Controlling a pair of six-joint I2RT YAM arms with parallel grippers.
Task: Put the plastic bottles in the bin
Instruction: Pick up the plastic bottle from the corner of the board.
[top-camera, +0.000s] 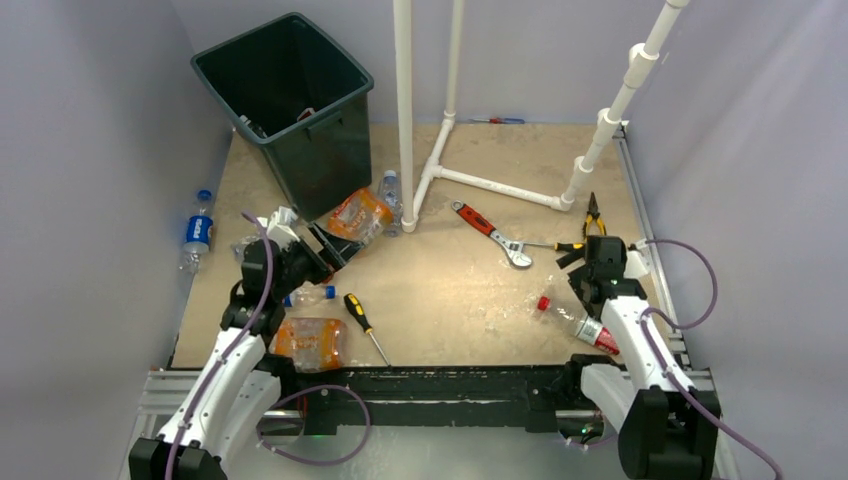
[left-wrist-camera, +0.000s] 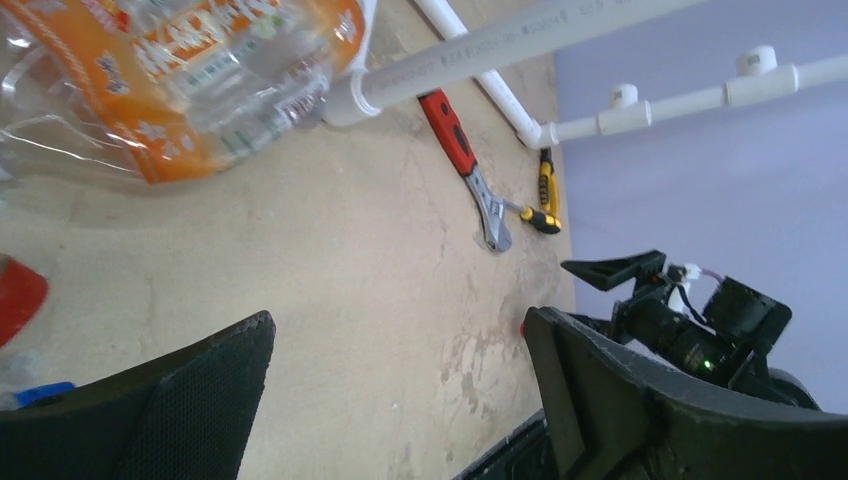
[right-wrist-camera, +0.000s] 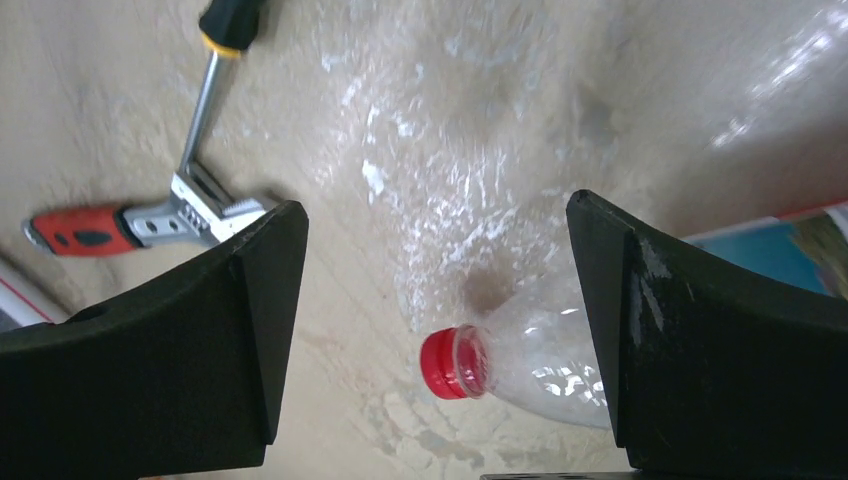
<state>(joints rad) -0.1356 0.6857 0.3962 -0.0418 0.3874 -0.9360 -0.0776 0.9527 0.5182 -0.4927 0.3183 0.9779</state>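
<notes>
Left pincer (left-wrist-camera: 398, 320) and right pincer (right-wrist-camera: 435, 205) gape wide, empty, the right above a red-capped bottle (right-wrist-camera: 540, 350).

The left arm (top-camera: 225, 370) stretched forward from its base, its left end effector (left-wrist-camera: 398, 325) spread wide and empty. The right arm (top-camera: 640, 335) folded forward, its right end effector (right-wrist-camera: 435, 215) angled downward, fingers wide apart, gripping nothing.
</notes>
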